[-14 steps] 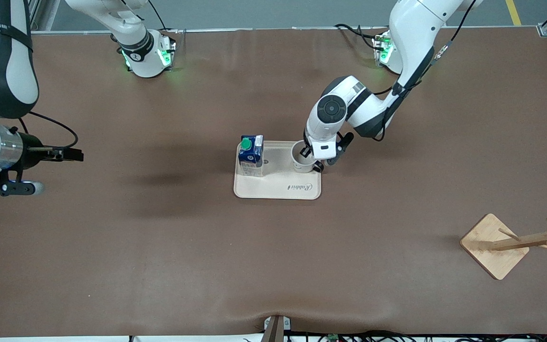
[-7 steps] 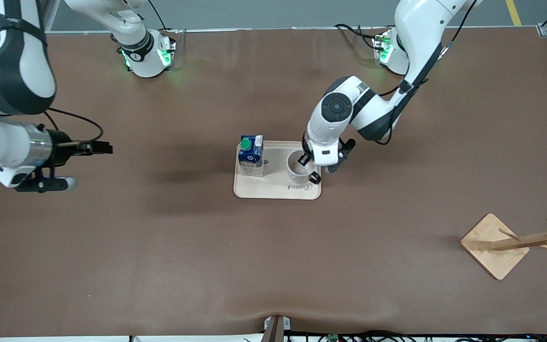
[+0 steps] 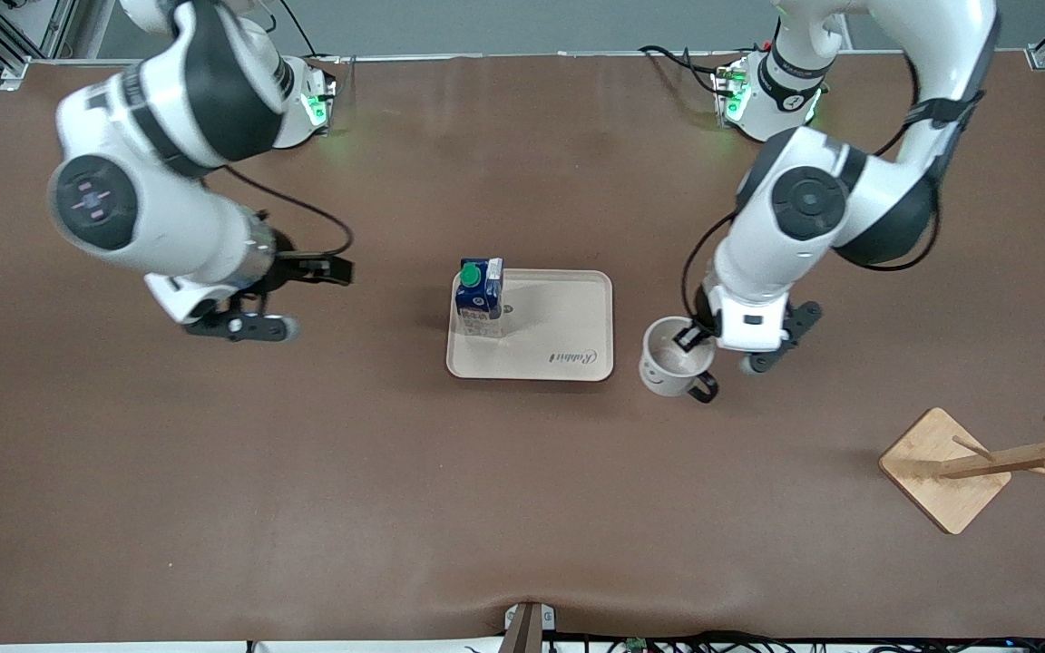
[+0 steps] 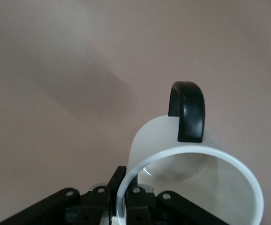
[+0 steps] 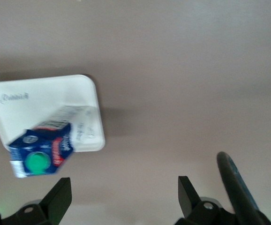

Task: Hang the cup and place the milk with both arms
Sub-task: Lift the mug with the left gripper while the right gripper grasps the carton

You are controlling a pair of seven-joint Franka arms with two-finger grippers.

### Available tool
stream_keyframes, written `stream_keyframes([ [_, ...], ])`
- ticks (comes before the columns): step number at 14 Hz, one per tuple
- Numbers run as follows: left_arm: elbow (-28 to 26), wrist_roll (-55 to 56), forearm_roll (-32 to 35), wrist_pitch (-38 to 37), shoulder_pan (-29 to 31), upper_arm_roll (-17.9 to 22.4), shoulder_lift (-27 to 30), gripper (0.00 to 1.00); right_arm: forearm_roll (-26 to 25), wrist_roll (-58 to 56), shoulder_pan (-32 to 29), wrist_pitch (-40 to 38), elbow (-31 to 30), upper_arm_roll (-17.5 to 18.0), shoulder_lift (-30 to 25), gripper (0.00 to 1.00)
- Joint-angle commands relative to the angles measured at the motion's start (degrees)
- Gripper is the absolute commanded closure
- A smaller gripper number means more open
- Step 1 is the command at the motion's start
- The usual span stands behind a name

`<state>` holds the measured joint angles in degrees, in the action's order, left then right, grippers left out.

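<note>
The cup (image 3: 673, 365) was held by its rim, the fingers (image 3: 688, 336) of the left gripper (image 3: 699, 337) closed on the wall of the rim about a quarter turn round from the black loop handle (image 3: 702, 390). In the left wrist view the rim (image 4: 191, 180) was seen pinched just above the gripper's black fingers (image 4: 136, 200), with the handle (image 4: 187, 110) pointing away from them. The cup was carried upright and clear of the beige tray (image 3: 568, 336), over the brown table (image 3: 522, 472) just beside the tray's edge toward the left arm's end. A black smiley face (image 3: 659, 381) was shown on the cup's side. The left arm (image 3: 808, 213) was bent down to it from its base (image 3: 754, 91) with the green light.

The milk (image 3: 480, 297) was left standing upright in the tray, in the corner toward the right arm's end and farther from the front camera, its green cap (image 3: 469, 274) on top. The right gripper (image 3: 327, 269) was held over bare table toward the right arm's end, well apart from the tray, with nothing in it; in the right wrist view its two fingers (image 5: 58, 199) were spread wide, and the milk (image 5: 41, 152) and tray (image 5: 13, 105) were seen past them.

A wooden cup rack (image 3: 985, 462) stood near the left arm's end of the table, nearer to the front camera than the tray.
</note>
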<state>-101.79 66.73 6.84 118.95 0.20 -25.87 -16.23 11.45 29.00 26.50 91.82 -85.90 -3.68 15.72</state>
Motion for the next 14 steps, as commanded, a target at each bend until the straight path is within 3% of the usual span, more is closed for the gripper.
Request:
stream_keyframes([
  [1, 0.0, -10.8, 0.7, -4.3, 6.2, -0.6, 3.8, 1.0, 0.7, 6.8, 5.1, 5.1, -0.3, -0.6, 2.4, 0.0],
  [8, 0.2, -42.8, 0.2, -9.8, 19.8, -0.6, 8.1, 1.0, 0.5, 13.3, 13.6, 15.8, -0.1, -0.7, 9.1, 0.0],
  [11, 1.5, -55.8, 0.2, -9.9, 24.7, -0.3, 8.2, 1.0, 0.0, 13.9, 15.5, 16.7, -0.2, -0.7, 10.9, 0.0],
  [14, 3.0, -61.3, 0.4, -9.8, 27.4, -0.3, 8.1, 1.0, -0.3, 14.6, 16.7, 16.8, -0.2, -0.8, 12.1, 0.0],
])
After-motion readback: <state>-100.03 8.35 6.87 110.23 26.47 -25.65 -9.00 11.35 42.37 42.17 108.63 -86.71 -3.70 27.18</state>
